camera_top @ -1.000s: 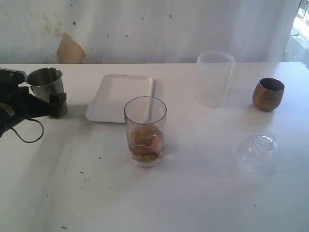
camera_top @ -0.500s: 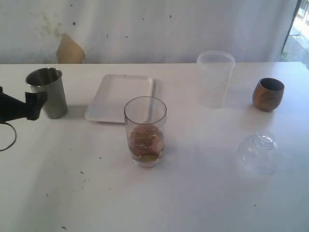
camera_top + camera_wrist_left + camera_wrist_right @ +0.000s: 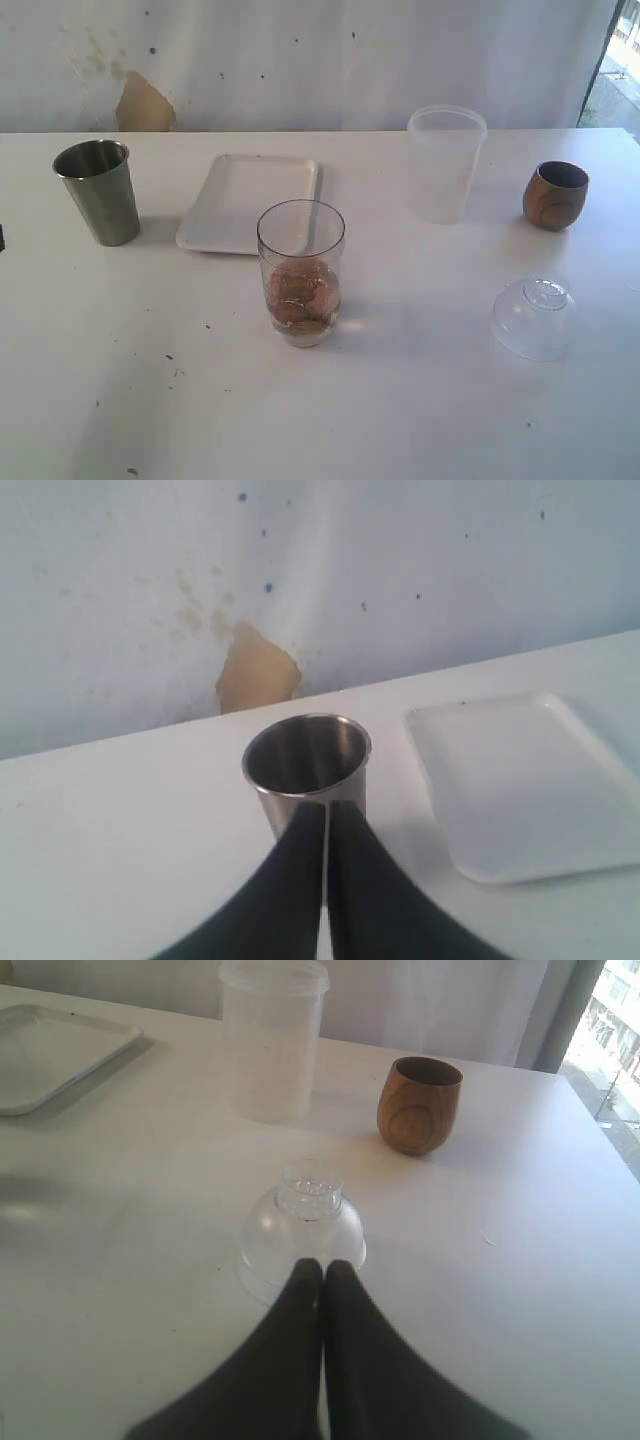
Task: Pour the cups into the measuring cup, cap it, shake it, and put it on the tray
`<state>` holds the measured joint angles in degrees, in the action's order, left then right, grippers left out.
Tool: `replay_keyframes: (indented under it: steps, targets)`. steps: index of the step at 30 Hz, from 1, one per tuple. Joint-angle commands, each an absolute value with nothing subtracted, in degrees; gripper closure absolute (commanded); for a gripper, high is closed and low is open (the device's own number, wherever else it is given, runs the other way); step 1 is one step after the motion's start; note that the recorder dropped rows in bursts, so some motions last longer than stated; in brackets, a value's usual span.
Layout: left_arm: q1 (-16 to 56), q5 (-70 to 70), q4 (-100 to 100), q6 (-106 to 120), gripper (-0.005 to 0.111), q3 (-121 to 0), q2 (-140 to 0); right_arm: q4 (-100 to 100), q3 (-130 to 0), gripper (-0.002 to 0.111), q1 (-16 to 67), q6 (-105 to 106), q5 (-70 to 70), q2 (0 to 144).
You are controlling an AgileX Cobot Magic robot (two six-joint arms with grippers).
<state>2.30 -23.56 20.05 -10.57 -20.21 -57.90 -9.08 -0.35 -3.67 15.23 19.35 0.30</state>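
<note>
I count two tools, and both are closed with nothing in them. The left tool [image 3: 326, 805] has its jaws pressed flat together. Straight ahead of its tips stands one steel tumbler [image 3: 306, 765], upright and mouth up. In the exterior view that tumbler stands alone on the table [image 3: 400, 410], and the arm shows only as a dark sliver at the frame's edge. So I read the tool as apart from the tumbler, not touching it.

One white tray [image 3: 530, 780] lies flat past the tumbler, on the side toward the other arm, with nothing on it.

The right tool [image 3: 321, 1265] is also closed, jaw against jaw. Just ahead of its tips lies one clear dome lid [image 3: 303, 1230], resting on its wide rim with the spout end up. The tips do not touch it. Farther ahead of this tool, to one side, sits one brown wooden cup [image 3: 419, 1105], upright. To the other side, a little farther on, stands one frosted container [image 3: 272, 1040], also upright.

That makes two cups, one ahead of each tool.

The single measuring cup [image 3: 301, 270] stands upright and uncapped between the two tools, well clear of both. It is just beside the tray's nearer edge and has brownish pieces piled in its bottom.
</note>
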Motion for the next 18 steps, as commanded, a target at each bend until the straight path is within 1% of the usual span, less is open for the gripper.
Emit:
replay_keyframes:
  steps: [1, 11, 18]
  targets:
    - [2.39, -22.62, 20.38, -15.44, 0.107, -17.93, -50.35, -9.15, 0.00, 0.108, -3.53, 15.69, 19.24, 0.00]
    - [2.39, -21.41, 20.51, -22.34, 0.107, -13.97, -35.09, -9.27, 0.00, 0.108, -3.53, 15.69, 19.24, 0.00]
    - [2.39, -21.81, 20.51, -23.74, 0.107, -13.97, -31.28, -9.27, 0.00, 0.108, -3.53, 15.69, 19.24, 0.00]
